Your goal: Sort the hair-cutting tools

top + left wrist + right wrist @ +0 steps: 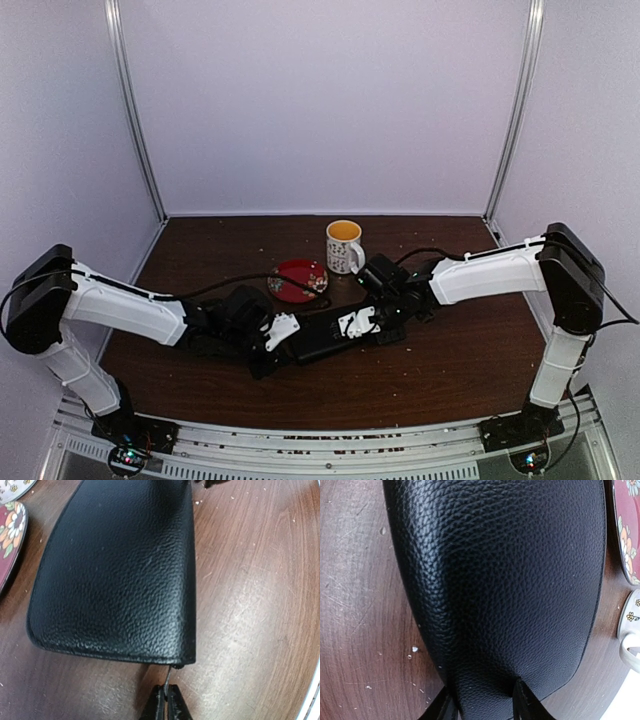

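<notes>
**A:** Where are the hair-cutting tools?

**B:** None shows. They're probably inside the zipped black case (322, 345) mid-tabletop (455, 372), though I can't tell.

**A:** And the jaws?

**B:** The left jaws are clenched on the thin zip pull (169, 674) at the case's nine o'clock end. The right jaws pinch its three o'clock end.

**A:** So, unzip?

**B:** I'd judge so. Let the right pin the case flat while the left draws the pull along the seam, low and steady, clear of the saucer (298, 281) at eleven o'clock.

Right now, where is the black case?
In the top view the black case lies mid-table, between the left gripper on its zip pull and the right gripper, just in front of the red saucer and mug.
</notes>
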You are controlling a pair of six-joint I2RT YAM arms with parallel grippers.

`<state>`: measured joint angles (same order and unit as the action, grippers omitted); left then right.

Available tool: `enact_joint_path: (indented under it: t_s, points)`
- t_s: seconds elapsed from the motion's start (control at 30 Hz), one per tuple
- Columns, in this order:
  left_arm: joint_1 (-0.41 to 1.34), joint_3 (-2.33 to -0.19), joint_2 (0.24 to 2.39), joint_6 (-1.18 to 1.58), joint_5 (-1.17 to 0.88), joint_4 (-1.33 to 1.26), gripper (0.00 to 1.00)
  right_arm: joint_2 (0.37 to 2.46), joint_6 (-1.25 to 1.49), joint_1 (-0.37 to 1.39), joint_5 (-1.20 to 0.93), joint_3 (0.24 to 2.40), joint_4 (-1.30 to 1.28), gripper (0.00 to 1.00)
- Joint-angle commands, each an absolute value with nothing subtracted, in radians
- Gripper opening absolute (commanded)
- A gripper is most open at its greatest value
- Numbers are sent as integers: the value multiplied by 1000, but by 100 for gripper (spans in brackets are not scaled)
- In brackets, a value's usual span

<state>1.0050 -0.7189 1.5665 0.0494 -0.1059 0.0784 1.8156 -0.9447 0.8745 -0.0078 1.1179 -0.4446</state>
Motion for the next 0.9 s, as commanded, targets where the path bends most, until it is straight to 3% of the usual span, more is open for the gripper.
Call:
enact_joint_path:
  t_s: [0.0,0.2,0.43,0.53,0.57,0.6,0.87]
  points:
    - [1023,-772,1568,63,-111,75,7,1831,-885,866,-9,1106,-447,39]
    - [1023,-802,1453,93,78,237,25,1679,-844,861,-73,1089,-513,60]
    - [983,-922,1336,143,301,424,36,1473,-689,788,-133,1117,-551,71]
    - [921,-996,1307,150,363,486,47,1398,-589,718,-155,1156,-535,80]
    - [892,-1020,1297,142,369,499,50,1375,-559,694,-153,1169,-526,97]
    - [864,-1047,1287,136,368,508,53,1353,-531,669,-142,1185,-519,100]
    - [703,-1309,1276,50,440,556,76,1228,-224,457,-48,1265,-436,100]
